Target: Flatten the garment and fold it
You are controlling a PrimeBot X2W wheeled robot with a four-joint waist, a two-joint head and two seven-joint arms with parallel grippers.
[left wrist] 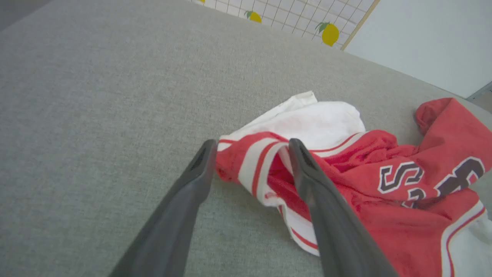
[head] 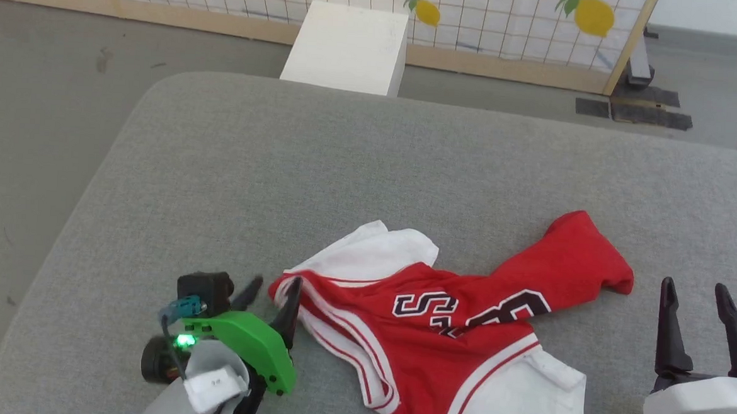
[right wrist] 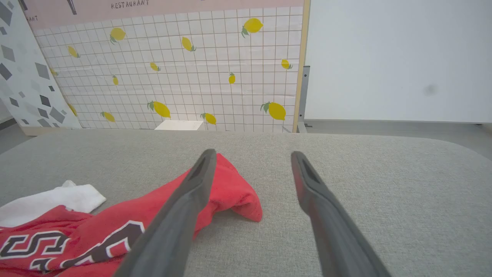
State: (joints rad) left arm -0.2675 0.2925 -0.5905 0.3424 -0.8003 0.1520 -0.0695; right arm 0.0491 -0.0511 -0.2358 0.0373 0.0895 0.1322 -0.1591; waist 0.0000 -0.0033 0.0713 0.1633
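Note:
The garment [head: 424, 355] lies crumpled on the grey padded table [head: 282, 164], near its front edge. It is red with white parts, striped trim and part of a black print facing up. My left gripper [head: 274, 288] is open at the garment's left end. In the left wrist view the left gripper [left wrist: 251, 144] has its fingers on either side of the striped trim of the garment [left wrist: 384, 227], not closed on it. My right gripper [head: 693, 287] stands open to the right of the cloth. In the right wrist view a red corner of the garment [right wrist: 234, 192] shows between the right gripper's fingers.
A white box [head: 348, 48] stands on the floor beyond the table's far edge, in front of a lemon-print screen [head: 479, 17]. Grey floor runs along the table's left side. Bare table surface stretches behind and to the left of the garment.

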